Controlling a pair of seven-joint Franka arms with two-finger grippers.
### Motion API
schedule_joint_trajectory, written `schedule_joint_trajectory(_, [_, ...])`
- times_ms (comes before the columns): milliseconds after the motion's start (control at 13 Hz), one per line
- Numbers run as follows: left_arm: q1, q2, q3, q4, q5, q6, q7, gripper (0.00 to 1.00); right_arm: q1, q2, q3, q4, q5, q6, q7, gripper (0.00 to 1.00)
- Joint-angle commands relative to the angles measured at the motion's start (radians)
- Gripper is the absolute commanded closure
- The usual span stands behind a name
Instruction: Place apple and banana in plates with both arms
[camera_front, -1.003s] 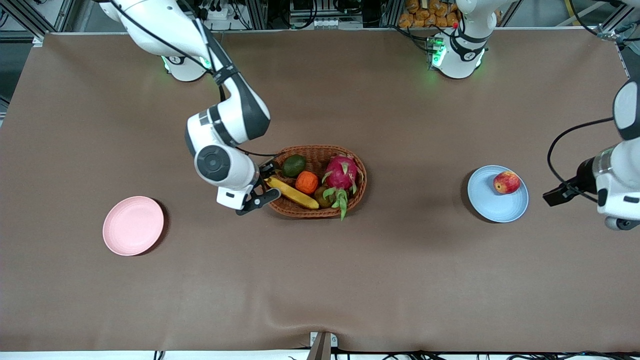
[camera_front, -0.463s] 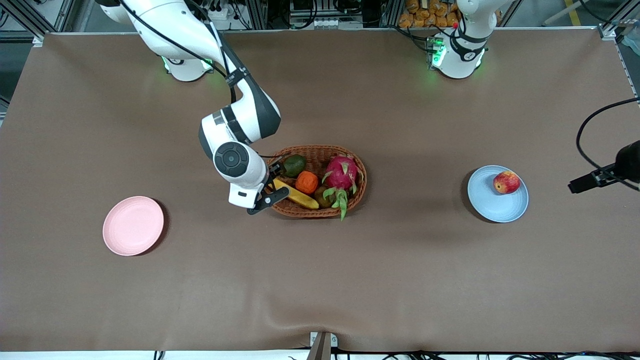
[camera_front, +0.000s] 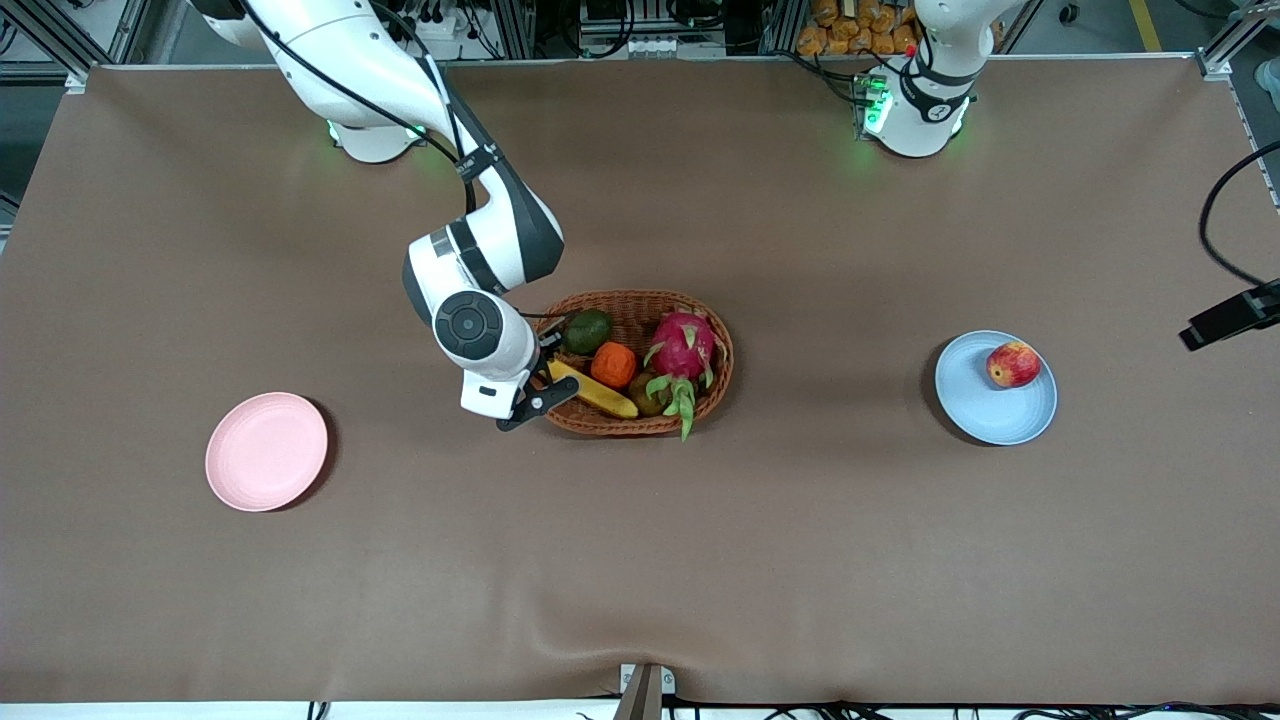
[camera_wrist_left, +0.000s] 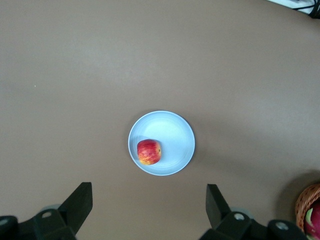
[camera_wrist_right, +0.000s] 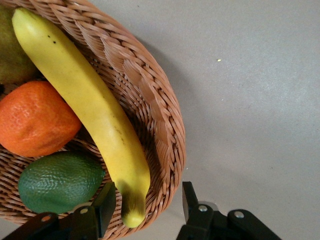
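Front view: the apple (camera_front: 1013, 364) already sits in the blue plate (camera_front: 985, 415) toward the left arm's end of the surface (camera_front: 800, 560), so that half looks done. The pink plate (camera_front: 266, 452) is bare. The right end effector (camera_front: 545, 385) is down at the wicker basket (camera_front: 640, 425), at the stem end of the banana (camera_front: 592, 388), which lies in there beside the orange fruit (camera_front: 613, 364), an avocado (camera_front: 588, 331) and the dragon fruit (camera_front: 683, 347). The left end effector (camera_front: 1232, 317) is still rising and backing away at the frame edge.

Left wrist view: left end effector (camera_wrist_left: 149, 205) with fingers spread wide, nothing in them, plate and apple (camera_wrist_left: 149, 151) below.

Right wrist view: the fingers (camera_wrist_right: 104, 206) straddle the banana's (camera_wrist_right: 90, 107) end with visible gaps, so not clamped yet. One finger is over the basket rim (camera_wrist_right: 165, 130). I'd say grip squarely across the narrow end and lift straight up, or the rim snags and the long banana swings.
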Motion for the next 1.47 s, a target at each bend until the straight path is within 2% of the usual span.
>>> schedule_joint_trajectory(0, [0.019,-0.022,0.0,-0.009,-0.022,-0.017,0.043,0.0,0.018,-0.005,-0.01,-0.015,-0.014,0.002,-0.002,0.38])
schedule_joint_trajectory(309, [0.038,-0.04,-0.013,-0.017,-0.048,-0.02,0.074,0.0,0.024,-0.011,-0.01,-0.027,-0.014,-0.001,0.001,0.46])
schedule_joint_trajectory(540, [0.033,-0.058,0.009,-0.022,-0.093,-0.031,0.129,0.0,0.033,-0.009,-0.01,-0.025,-0.014,0.009,0.007,0.46])
schedule_joint_trajectory(617, [0.009,-0.084,0.057,-0.044,-0.126,-0.031,0.129,0.0,0.033,-0.009,-0.01,-0.025,-0.014,0.009,0.007,0.46])
schedule_joint_trajectory(772, [-0.152,-0.129,0.246,-0.093,-0.194,-0.025,0.129,0.0,0.033,-0.009,-0.01,-0.025,-0.014,0.009,0.007,0.46])
schedule_joint_trajectory(849, [-0.239,-0.149,0.343,-0.11,-0.205,-0.025,0.129,0.0,0.033,-0.008,-0.01,-0.025,-0.014,0.009,0.007,0.49])
schedule_joint_trajectory(926, [-0.317,-0.172,0.414,-0.129,-0.206,-0.025,0.129,0.0,0.033,-0.009,-0.01,-0.024,-0.014,0.009,0.005,0.58])
schedule_joint_trajectory(1003, [-0.376,-0.186,0.474,-0.143,-0.205,-0.025,0.129,0.0,0.033,-0.009,-0.01,-0.025,-0.014,0.009,0.002,0.77])
schedule_joint_trajectory(1080, [-0.402,-0.201,0.502,-0.159,-0.205,-0.025,0.129,0.0,0.033,-0.009,-0.01,-0.024,-0.014,0.008,-0.002,0.92])
schedule_joint_trajectory(1158, [-0.412,-0.216,0.507,-0.179,-0.205,-0.025,0.129,0.0,0.033,-0.009,-0.01,-0.024,-0.014,0.008,-0.007,1.0])
schedule_joint_trajectory(1389, [-0.401,-0.223,0.505,-0.184,-0.202,-0.029,0.129,0.0,0.035,-0.011,-0.01,-0.022,-0.014,0.002,-0.018,1.0])
